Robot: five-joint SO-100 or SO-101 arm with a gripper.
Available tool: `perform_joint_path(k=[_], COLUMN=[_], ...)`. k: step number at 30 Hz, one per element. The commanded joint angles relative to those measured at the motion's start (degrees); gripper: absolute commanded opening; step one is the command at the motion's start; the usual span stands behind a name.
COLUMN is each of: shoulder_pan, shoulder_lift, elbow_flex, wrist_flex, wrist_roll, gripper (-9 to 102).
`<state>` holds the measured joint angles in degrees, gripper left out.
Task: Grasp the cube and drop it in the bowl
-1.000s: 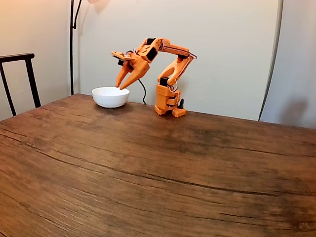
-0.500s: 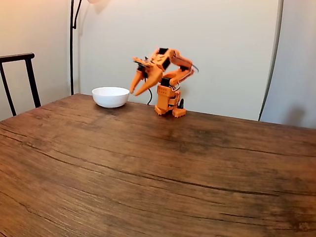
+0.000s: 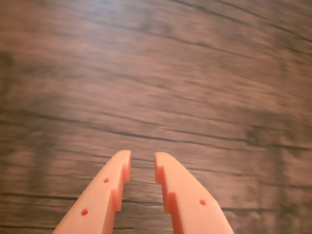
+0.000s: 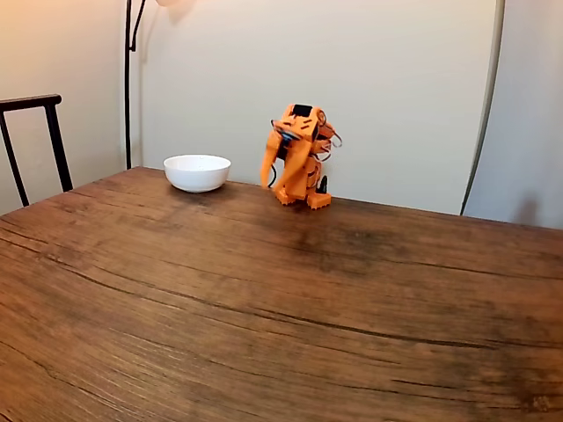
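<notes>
The orange arm (image 4: 299, 163) sits folded tight over its base near the far edge of the worktop (image 4: 264, 299), and it looks a little blurred in the fixed view. Its claw (image 4: 267, 182) hangs down on the left side of the arm in that view, tips pointing at the wood, well above the surface.

In the wrist view, the claw (image 3: 143, 165) comes in from the bottom edge: two orange fingers (image 3: 105, 195) with a narrow gap between the tips, slightly apart, and nothing gripped between them. Under them is bare, dark, streaky wood grain, smeared with blur.

The white bowl (image 4: 197, 172) stands on the worktop to the left of the arm in the fixed view, close to the far edge, apart from the claw. From this low angle I can't see down into it, so whether the cube lies inside I cannot tell.

A dark chair back (image 4: 35, 141) stands beyond the left edge of the worktop, a thin black lamp pole (image 4: 128, 79) rises behind the bowl against the pale wall, and a grey cable (image 4: 484, 105) runs down the wall at the right.
</notes>
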<state>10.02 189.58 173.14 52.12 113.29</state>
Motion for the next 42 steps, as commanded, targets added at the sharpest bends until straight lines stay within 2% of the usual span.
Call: perform_joint_path(k=[1, 8, 11, 29, 42], shoulder_pan=[-2.99, -4.39, -4.31, -3.69, -3.6], shoulder_lift=[0.53, 0.44, 0.53, 0.62, 0.35], elbow_flex=[0.53, 5.1, 5.19, 5.19, 5.19], wrist_flex=[0.09, 0.18, 1.93, 21.71, 22.06], wrist_roll=[0.0, -2.29, -2.29, -6.33, -5.8], gripper=[5, 5, 0, 0, 0])
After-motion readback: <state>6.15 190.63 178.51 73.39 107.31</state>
